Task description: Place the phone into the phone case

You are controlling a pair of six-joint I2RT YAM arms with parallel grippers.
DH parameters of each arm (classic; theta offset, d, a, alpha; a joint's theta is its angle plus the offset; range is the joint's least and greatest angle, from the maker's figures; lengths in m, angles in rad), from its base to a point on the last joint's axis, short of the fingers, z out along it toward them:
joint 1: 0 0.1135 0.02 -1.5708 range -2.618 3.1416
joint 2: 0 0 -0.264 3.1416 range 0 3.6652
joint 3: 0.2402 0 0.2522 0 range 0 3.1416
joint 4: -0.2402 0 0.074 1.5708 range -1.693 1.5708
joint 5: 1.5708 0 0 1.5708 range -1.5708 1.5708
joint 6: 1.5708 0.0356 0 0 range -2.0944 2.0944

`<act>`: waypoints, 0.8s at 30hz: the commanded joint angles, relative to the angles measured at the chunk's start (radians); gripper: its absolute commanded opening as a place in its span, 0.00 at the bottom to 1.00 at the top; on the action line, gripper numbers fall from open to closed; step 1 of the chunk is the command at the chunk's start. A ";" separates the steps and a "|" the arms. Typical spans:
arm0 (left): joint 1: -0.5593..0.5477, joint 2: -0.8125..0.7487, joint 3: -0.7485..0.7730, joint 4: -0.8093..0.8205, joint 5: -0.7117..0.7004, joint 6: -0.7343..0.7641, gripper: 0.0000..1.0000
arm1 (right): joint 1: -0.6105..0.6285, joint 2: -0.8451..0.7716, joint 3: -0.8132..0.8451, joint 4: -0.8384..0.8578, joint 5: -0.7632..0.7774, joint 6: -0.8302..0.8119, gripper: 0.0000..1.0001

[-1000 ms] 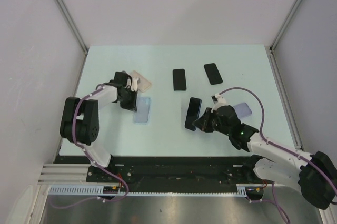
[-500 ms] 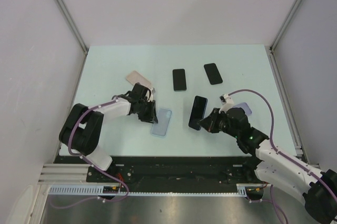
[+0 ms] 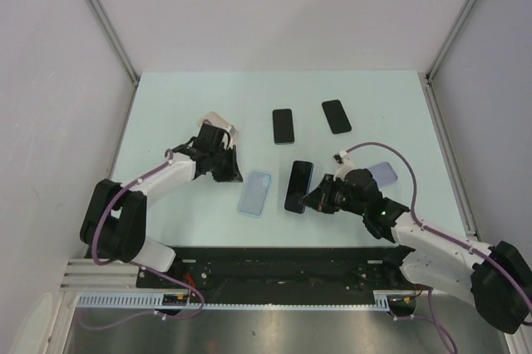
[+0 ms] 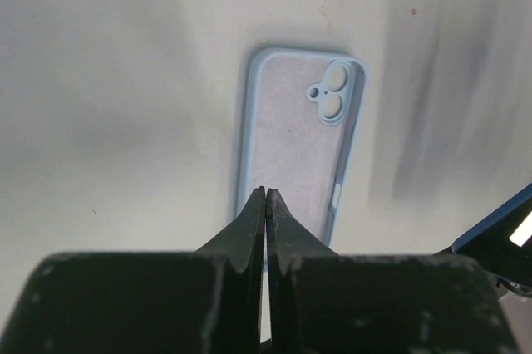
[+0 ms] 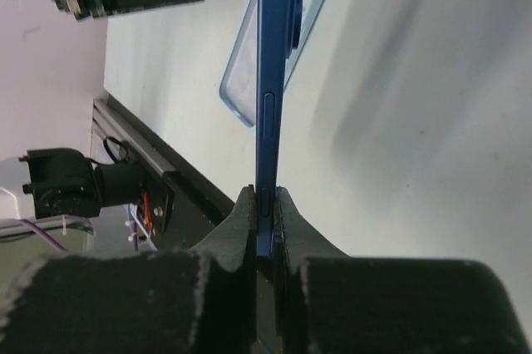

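Right gripper (image 3: pixel 320 196) is clamped on the end of the blue phone (image 3: pixel 298 186), which sits edge-on between its fingers in the wrist view. The light-blue phone case (image 3: pixel 255 193) lies flat on the table (image 3: pixel 166 105), inner face up, just at the phone's 9 o'clock. Left gripper (image 3: pixel 224 163) has its jaws pinched together on nothing, at the case's 10 o'clock. A second phone (image 3: pixel 283 125) and a third phone (image 3: pixel 336 115) lie toward 12.
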 commanded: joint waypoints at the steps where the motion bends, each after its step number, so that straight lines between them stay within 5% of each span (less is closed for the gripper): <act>1: 0.016 0.035 -0.010 -0.004 0.024 0.030 0.00 | 0.056 0.087 0.037 0.159 -0.021 0.062 0.00; 11: -0.055 0.046 -0.189 0.144 -0.006 -0.036 0.00 | 0.068 0.254 0.065 0.291 -0.104 0.172 0.00; 18: -0.151 0.027 -0.257 0.285 0.067 -0.149 0.00 | 0.053 0.331 0.131 0.267 -0.133 0.140 0.00; 24: -0.160 -0.059 -0.248 0.236 -0.027 -0.134 0.00 | -0.014 0.406 0.216 0.178 -0.217 0.028 0.00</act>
